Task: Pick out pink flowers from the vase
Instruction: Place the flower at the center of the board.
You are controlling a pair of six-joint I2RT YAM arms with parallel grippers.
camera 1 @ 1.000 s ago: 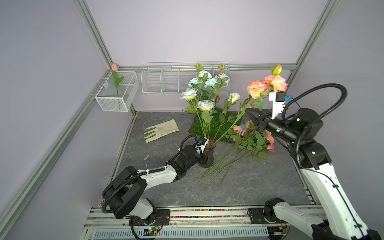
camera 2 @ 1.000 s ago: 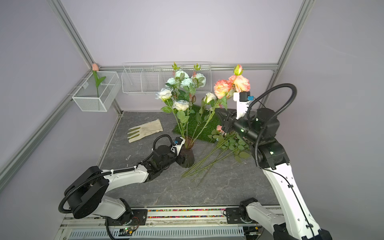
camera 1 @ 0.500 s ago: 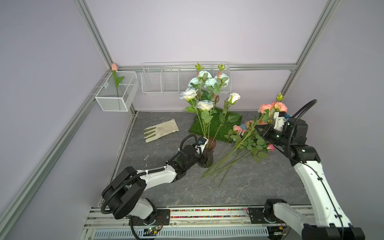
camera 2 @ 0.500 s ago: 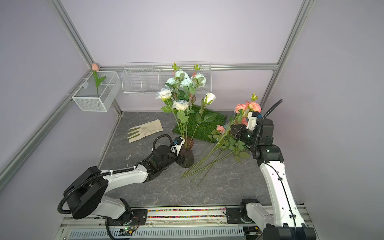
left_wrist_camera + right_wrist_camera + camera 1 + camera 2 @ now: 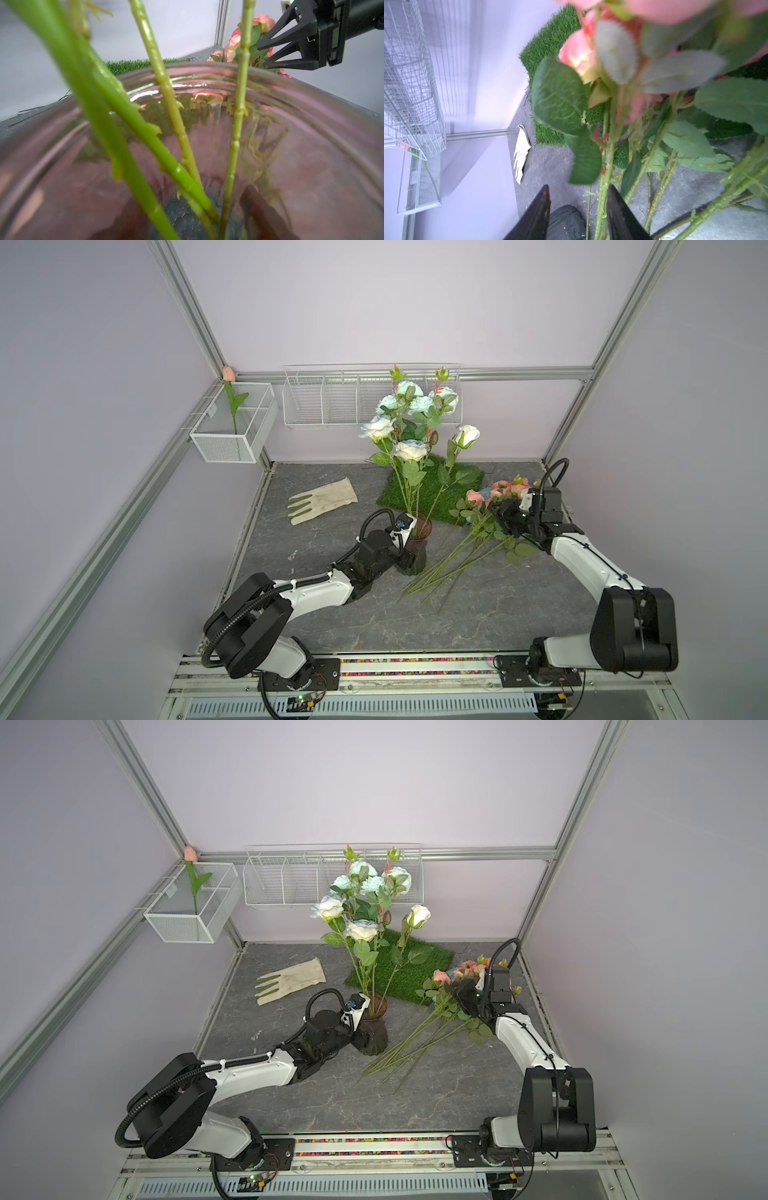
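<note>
Plastic-stemmed pink flowers lie on the surface beside the vase. They look light and springy, so I'd pinch mid-stem. Right tool stands parted among them; left tool clamps the vase.

a robot lab cell: aluminium frame, plain lilac walls, arms bolted to a rail.

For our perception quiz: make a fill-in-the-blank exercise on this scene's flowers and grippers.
The left gripper is shut on the ___.
The roses standing in it are ___ and pale blue.
The right gripper is ___, beside the pink flowers.
The glove lies near the artificial ___ mat.
Missing: vase, white, open, grass.
</note>
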